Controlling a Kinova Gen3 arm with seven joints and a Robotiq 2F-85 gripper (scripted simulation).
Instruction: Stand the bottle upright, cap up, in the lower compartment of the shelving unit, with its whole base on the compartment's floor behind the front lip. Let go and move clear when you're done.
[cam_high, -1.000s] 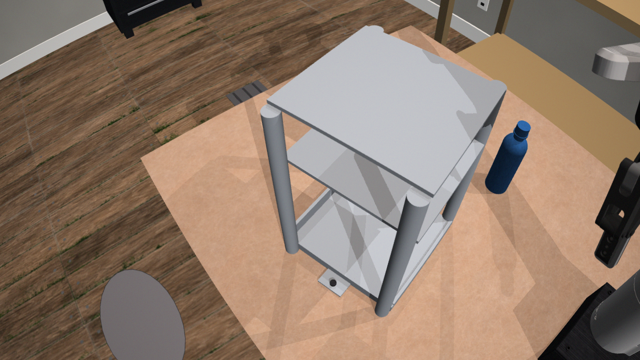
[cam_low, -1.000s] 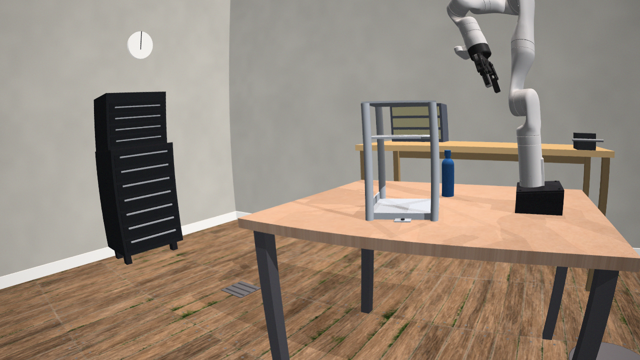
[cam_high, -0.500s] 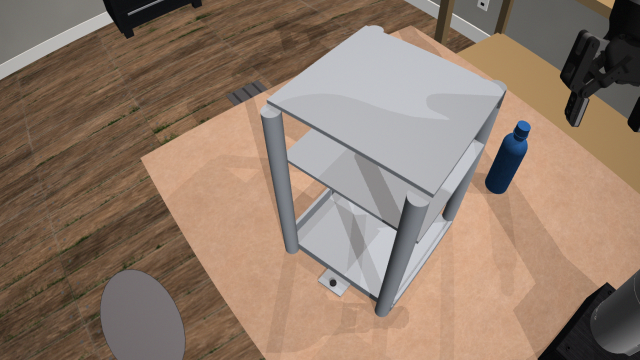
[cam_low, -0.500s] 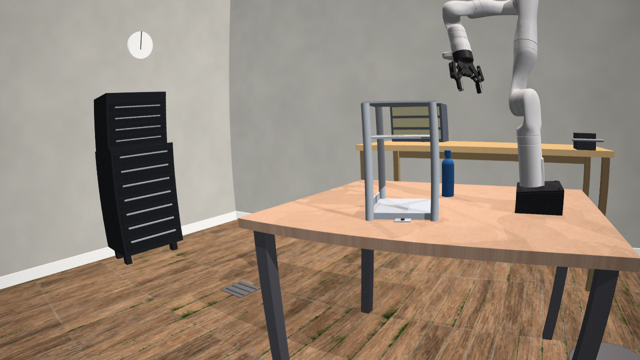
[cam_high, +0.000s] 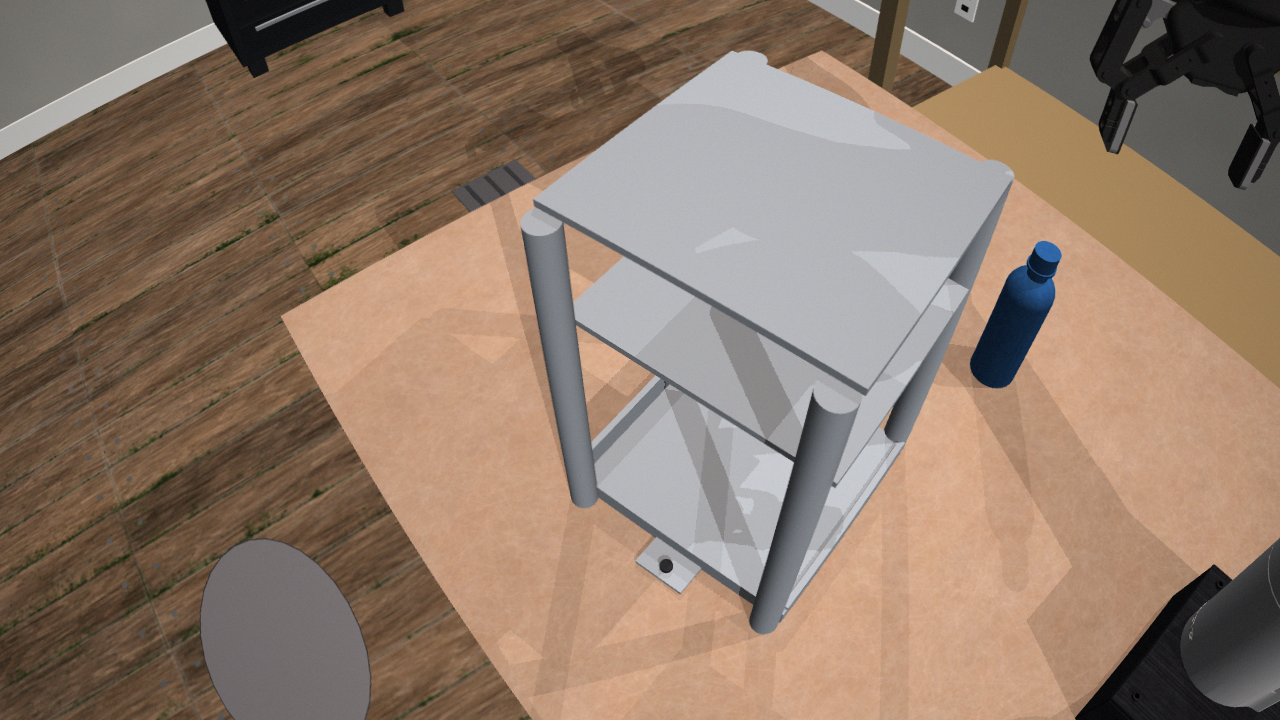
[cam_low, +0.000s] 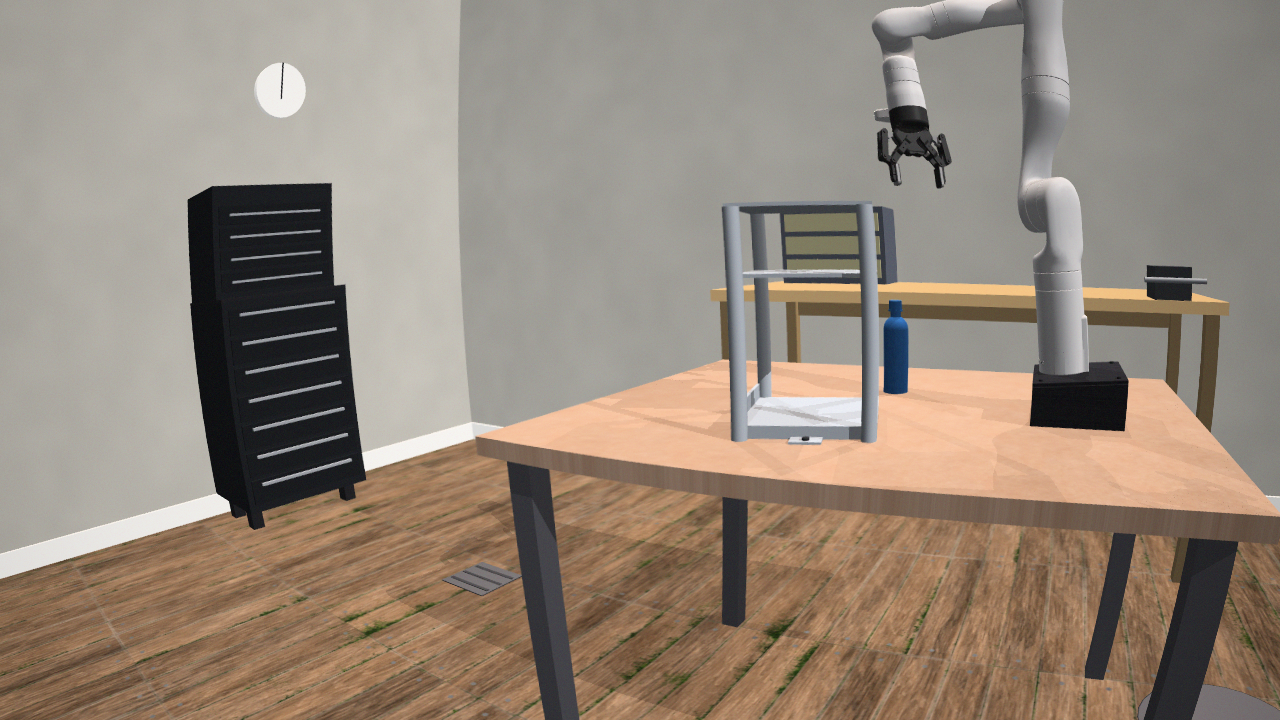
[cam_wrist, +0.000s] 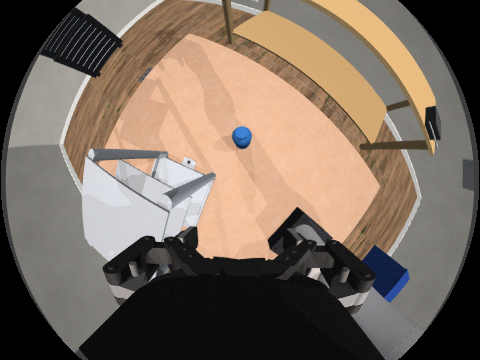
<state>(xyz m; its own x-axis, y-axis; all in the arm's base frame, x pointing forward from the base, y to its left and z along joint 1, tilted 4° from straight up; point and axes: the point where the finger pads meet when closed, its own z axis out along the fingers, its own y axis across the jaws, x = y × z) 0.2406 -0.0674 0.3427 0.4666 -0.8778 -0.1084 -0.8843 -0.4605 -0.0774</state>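
Table (cam_high: 429, 429) (cam_low: 966, 447) (cam_wrist: 300, 165) seen across most of the top view. Arm (cam_low: 1045, 116) mounted on it, right side of the exterior frame. Grey shelving unit (cam_high: 769, 205) (cam_low: 733, 322) (cam_wrist: 120, 210) placed centre in the top view, lower left in the wrist view. Claw (cam_high: 1179, 161) (cam_low: 918, 179) (cam_wrist: 240, 238) held up at upper right of the top frame, released, nothing gripped. Blue bottle (cam_high: 1014, 326) (cam_low: 896, 353) (cam_wrist: 242, 137) stood upright, cap up, on the table, outside the shelving, right of it in the top view.
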